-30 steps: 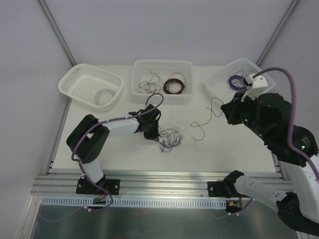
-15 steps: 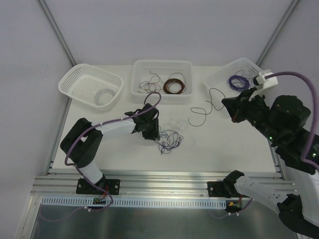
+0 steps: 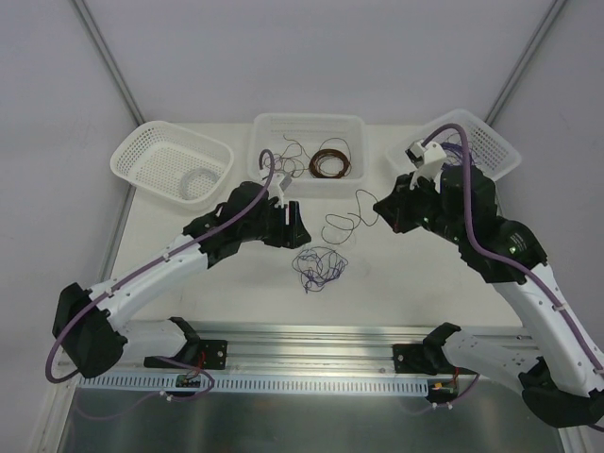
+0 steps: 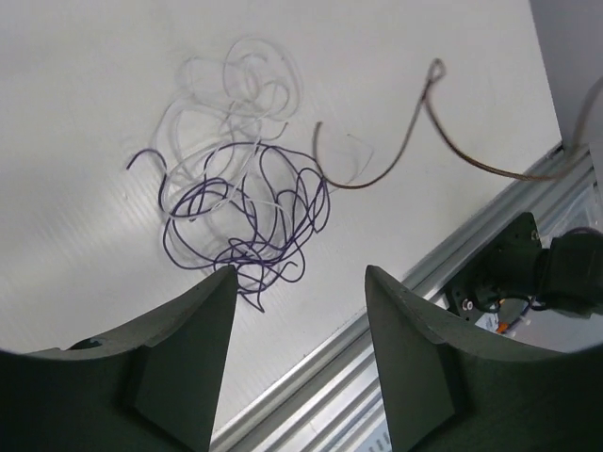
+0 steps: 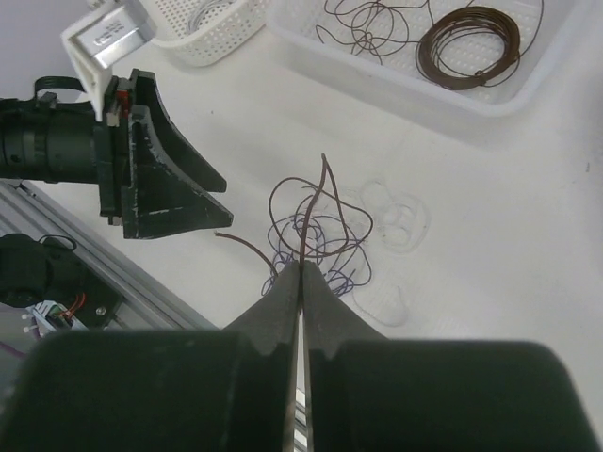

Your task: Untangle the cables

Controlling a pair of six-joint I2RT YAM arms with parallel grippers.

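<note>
Top external: cables [image 3: 319,267] clear of bin [image 3: 321,185]

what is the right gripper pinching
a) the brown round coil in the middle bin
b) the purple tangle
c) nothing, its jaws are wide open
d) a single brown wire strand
d: in the right wrist view the right gripper has its fingers shut together on the brown strand, which rises up from between the tips.
</note>
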